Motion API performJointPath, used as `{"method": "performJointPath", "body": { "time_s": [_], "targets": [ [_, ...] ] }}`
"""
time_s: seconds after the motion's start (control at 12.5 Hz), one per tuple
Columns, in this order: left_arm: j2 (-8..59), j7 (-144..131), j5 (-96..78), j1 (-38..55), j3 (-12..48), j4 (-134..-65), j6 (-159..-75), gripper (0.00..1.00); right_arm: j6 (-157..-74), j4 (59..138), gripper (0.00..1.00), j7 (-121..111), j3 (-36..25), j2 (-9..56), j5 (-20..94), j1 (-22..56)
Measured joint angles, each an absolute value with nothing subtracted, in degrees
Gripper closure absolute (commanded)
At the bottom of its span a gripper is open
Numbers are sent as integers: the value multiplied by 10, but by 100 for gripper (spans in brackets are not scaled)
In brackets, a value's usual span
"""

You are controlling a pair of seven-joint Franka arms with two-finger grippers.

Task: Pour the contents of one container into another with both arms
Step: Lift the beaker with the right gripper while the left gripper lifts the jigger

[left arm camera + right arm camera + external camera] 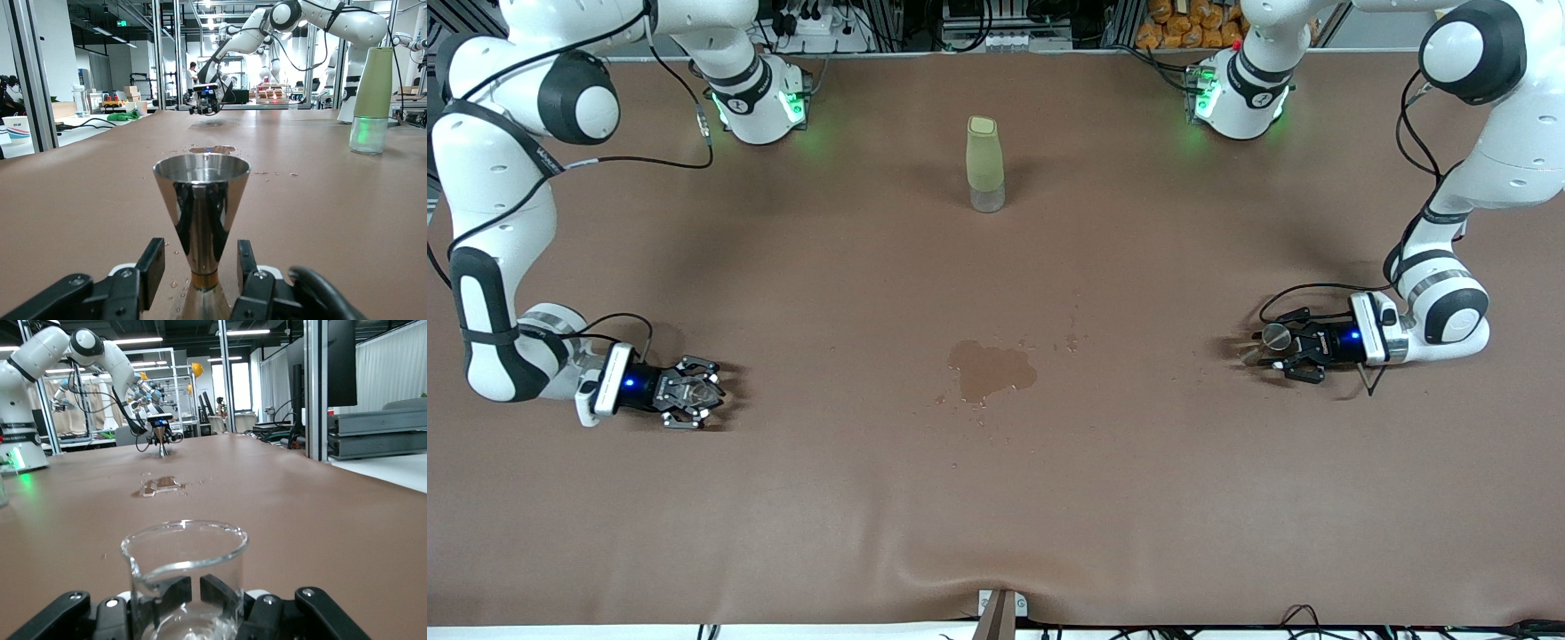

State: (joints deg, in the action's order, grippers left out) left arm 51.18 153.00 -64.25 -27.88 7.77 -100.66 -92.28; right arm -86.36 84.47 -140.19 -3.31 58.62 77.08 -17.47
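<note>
The front and wrist views show grips: left gripper (199,267) fingers flank, untouching, one jigger (201,220); right gripper (193,603) clamps one glass cup (183,577).

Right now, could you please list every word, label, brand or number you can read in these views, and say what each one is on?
None can be read for certain.
Right arm: dark lettering on a black band, too small to read.
Arm bases: small dark round marks, unreadable.
Green sign hanging in the room: blurred.
Steel jigger, glass cup, pale-green bottle: no print visible.
</note>
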Motion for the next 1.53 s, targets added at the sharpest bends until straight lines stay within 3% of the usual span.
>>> {"method": "performJointPath", "body": {
  "time_s": [0.16,0.4,0.56,0.8,1.53],
  "targets": [
    [513,1530,-643,-279,78,-1007,-923,52,-864,843,100,-1370,-31,565,772,-153],
    [515,1530,-643,-278,78,-1007,-923,63,-868,844,100,-1329,-30,536,772,-123],
    [515,1530,-643,-277,78,-1007,-923,74,-870,844,100,-1318,-30,527,772,-111],
    [516,1530,-643,-277,78,-1007,-923,100,-870,844,100,-1305,-30,521,772,-103],
    [518,1511,-642,-236,118,-945,-919,100,-893,844,100,-1224,-28,487,795,-63]
  ]
}}
